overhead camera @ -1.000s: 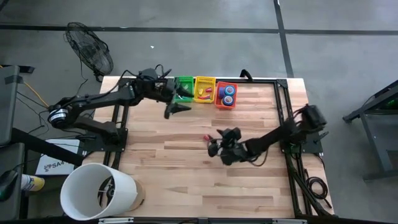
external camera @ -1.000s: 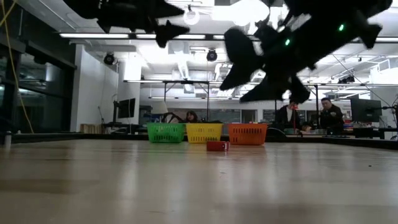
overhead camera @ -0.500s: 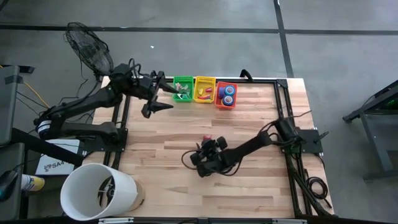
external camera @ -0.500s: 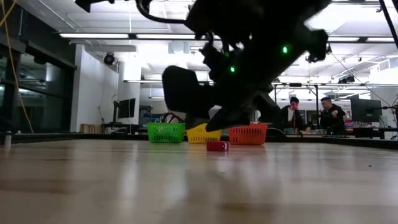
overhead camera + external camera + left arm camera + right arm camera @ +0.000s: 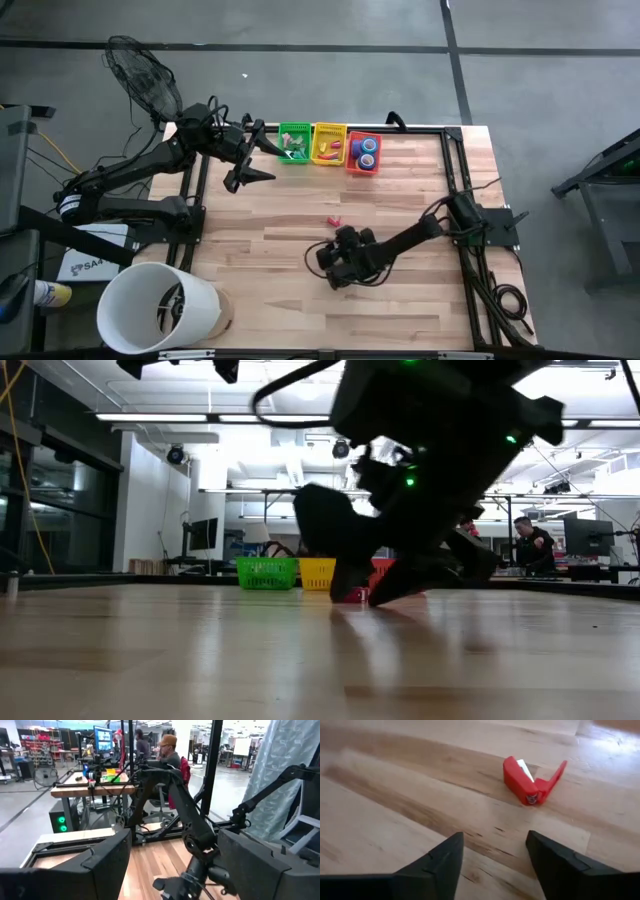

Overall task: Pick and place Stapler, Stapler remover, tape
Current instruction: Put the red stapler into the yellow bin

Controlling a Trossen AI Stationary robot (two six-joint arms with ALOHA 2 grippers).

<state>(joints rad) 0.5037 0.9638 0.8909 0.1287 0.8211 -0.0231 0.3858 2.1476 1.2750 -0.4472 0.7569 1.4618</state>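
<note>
On the wooden table (image 5: 300,290), the right gripper (image 5: 492,851) hangs low with fingers apart and empty, the small red stapler (image 5: 530,782) lying just ahead — near mid-table, well apart from the three baskets (image 5: 329,145). Best to centre both fingers over its body before closing. The left gripper (image 5: 252,152), fingers apart, waits beside the baskets.

Light wooden table (image 5: 270,290); 3 baskets (image 5: 328,142) along its far edge; small red stapler (image 5: 530,782) mid-table.
</note>
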